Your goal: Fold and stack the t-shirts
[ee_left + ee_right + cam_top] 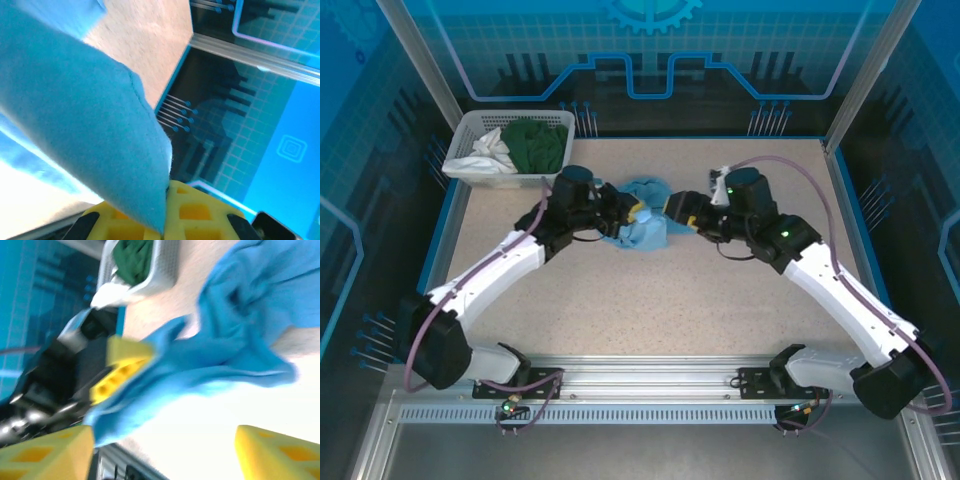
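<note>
Pinching an edge of the crumpled light blue t-shirt (pixel 645 230), the left gripper (pixel 623 210) is shown with jaws pressed together on the cloth. The shirt is bunched mid-table, trailing rightward towards the right gripper (pixel 675 208), which is held just beside it with jaws spread and empty.

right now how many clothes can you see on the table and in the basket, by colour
light blue t-shirt: 1
dark green garment: 1
white garment: 1
total: 3
</note>
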{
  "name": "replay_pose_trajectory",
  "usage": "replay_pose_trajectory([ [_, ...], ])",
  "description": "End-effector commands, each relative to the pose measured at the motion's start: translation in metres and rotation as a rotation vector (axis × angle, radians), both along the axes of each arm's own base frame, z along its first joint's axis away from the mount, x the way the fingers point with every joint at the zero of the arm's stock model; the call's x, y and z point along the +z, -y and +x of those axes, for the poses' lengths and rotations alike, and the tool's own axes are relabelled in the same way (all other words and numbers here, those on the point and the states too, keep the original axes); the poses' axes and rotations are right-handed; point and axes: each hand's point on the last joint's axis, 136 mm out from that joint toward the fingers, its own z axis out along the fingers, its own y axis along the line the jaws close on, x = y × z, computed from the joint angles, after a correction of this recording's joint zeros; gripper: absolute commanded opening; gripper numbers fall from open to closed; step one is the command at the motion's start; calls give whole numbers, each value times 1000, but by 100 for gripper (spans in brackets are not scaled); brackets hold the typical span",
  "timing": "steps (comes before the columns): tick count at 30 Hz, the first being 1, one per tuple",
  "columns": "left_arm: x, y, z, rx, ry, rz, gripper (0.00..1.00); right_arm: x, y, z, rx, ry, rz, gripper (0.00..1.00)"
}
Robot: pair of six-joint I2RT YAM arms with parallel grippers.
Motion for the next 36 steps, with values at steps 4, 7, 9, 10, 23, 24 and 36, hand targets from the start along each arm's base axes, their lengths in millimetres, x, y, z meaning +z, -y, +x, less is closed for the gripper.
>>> replay_pose_trajectory([
  [4, 38, -85, -32, 34, 104, 195, 0, -92, 70, 34, -161, -234, -239, 83],
  [7, 40, -96, -41, 53, 112, 195, 0, -135, 64, 62, -121, -318, -366, 83],
  [9, 39, -100, -47, 68, 105, 184, 0, -157, 59, 85, -95, -347, -419, 83],
  [10, 40, -104, -50, 79, 106, 182, 0, -165, 54, 98, -70, -344, -439, 84],
  [23, 43, -126, -64, 136, 102, 217, 0, -242, 0, 179, 52, -479, -459, 72],
  [24, 43, -126, -64, 138, 103, 219, 0, -256, -2, 179, 62, -505, -485, 72],
  [36, 56, -131, -41, 194, 129, 201, 0, -285, 4, 173, 50, -582, -550, 5],
])
